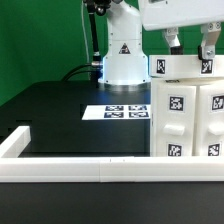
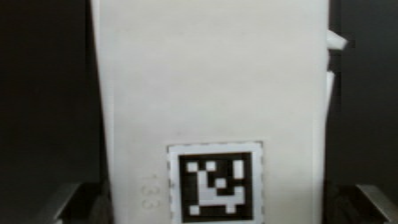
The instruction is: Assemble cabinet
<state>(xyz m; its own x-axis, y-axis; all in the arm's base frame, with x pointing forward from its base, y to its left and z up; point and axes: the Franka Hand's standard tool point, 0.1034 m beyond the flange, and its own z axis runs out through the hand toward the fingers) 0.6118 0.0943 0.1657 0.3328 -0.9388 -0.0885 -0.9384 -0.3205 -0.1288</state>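
The cabinet point(image 1: 190, 112) is a large white tagged box at the exterior view's right, standing on the black table. A white tagged piece point(image 1: 183, 68) lies across its top. My gripper point(image 1: 190, 46) is closed on that piece, one finger on each long side. In the wrist view my gripper point(image 2: 217, 206) straddles a white panel point(image 2: 214, 80) with a black-and-white tag point(image 2: 217, 181). Each fingertip point(image 2: 64, 206) rests against the panel.
The marker board point(image 1: 125, 110) lies flat on the table before the robot base point(image 1: 122, 55). A long low white border rail point(image 1: 85, 166) runs along the front, with a short arm point(image 1: 14, 142) up the left side.
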